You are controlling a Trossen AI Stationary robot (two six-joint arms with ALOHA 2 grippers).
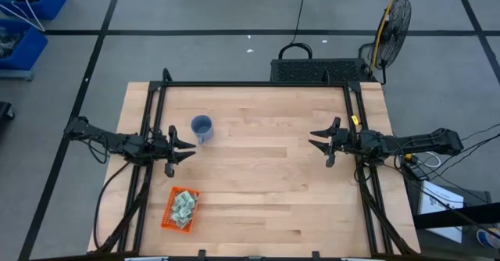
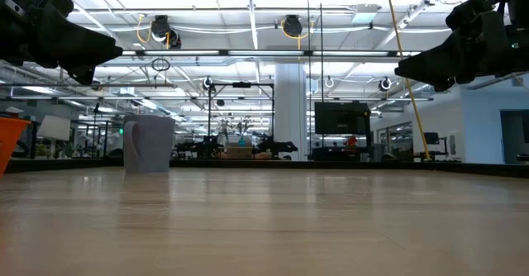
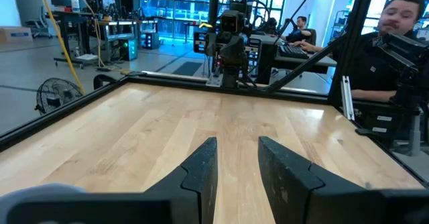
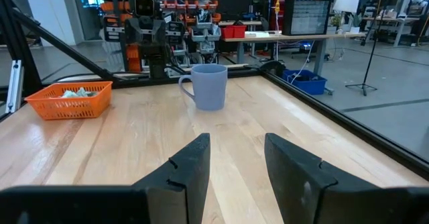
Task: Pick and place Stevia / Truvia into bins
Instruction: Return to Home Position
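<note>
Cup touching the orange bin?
Apart. High view shows bare table between the cup and the bin; right wrist view shows the same gap.

pale green and white stevia sachets [image 1: 184, 206] lie in a loose heap inside a small orange mesh-sided basket [image 1: 167, 214]. the shallow rectangular basket rests flat near a corner of the wooden table [image 1: 266, 183], turned slightly askew to its edges.
</note>
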